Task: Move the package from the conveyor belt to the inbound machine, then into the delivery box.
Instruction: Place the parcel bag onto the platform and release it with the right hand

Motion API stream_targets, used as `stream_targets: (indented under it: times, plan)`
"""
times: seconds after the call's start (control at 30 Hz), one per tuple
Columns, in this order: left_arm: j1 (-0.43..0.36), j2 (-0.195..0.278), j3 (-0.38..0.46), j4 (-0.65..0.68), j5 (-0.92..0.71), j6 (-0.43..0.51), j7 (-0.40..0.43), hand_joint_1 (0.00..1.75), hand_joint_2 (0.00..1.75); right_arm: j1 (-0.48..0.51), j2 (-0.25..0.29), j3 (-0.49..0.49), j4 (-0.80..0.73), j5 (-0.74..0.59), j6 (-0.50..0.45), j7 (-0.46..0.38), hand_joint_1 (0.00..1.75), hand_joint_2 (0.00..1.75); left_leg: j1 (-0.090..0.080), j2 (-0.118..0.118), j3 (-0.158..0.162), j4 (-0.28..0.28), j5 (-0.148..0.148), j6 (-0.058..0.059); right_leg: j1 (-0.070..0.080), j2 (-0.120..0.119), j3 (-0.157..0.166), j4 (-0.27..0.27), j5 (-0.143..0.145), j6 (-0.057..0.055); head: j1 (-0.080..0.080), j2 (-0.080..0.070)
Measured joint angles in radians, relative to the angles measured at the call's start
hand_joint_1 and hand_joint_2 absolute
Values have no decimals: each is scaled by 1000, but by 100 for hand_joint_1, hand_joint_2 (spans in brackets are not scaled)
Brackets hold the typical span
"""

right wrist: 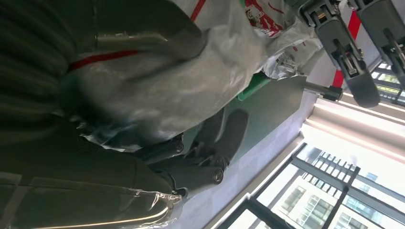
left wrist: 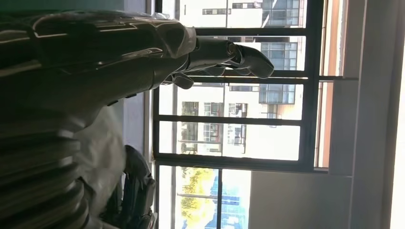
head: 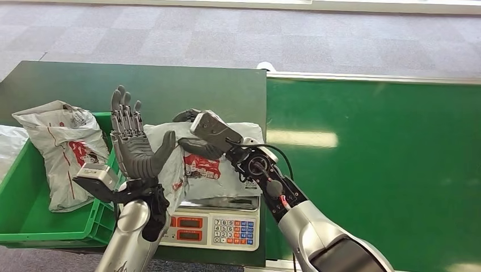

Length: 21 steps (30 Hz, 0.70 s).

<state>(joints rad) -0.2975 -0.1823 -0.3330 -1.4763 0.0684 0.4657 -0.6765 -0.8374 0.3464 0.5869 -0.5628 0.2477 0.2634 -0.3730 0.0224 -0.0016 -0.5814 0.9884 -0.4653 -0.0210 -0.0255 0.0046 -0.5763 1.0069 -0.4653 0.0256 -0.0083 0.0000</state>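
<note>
The package (head: 210, 164) is white-grey with red print. The bag (head: 65, 150) in the bright green box (head: 34, 224) carries the same red markings. The scale (head: 218, 226) is silver with red displays and blue, orange and white keys. The belt (head: 374, 170) is glossy green, the bench (head: 170, 90) darker green, the floor (head: 227, 39) grey.

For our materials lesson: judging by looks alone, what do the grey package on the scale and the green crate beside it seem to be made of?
The crinkled grey package with red print looks like thin glossy plastic film: it wrinkles and catches light. The green open-topped crate looks like rigid moulded plastic, with smooth, evenly coloured walls and a thick rim. Neither can be confirmed by sight.
</note>
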Motion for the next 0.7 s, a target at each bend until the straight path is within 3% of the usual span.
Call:
stream_targets:
  times: [0.47, 0.7]
  plan:
    - [-11, 1, 5, 3, -7, 7, -7, 0, 175, -23, -3, 41, 78, -34, -22, 1, 0, 175, 0, 0, 0, 0, 0, 0, 0, 0, 0, 0, 0, 0, 0, 0]
    - [17, 6, 8, -10, -71, -4, 4, 0, 175, 20, -22, 21, 70, -3, -126, -31, 0, 175, 0, -1, 0, 0, 0, 0, 0, 0, 0, 0, 0, 0, 0, 0]
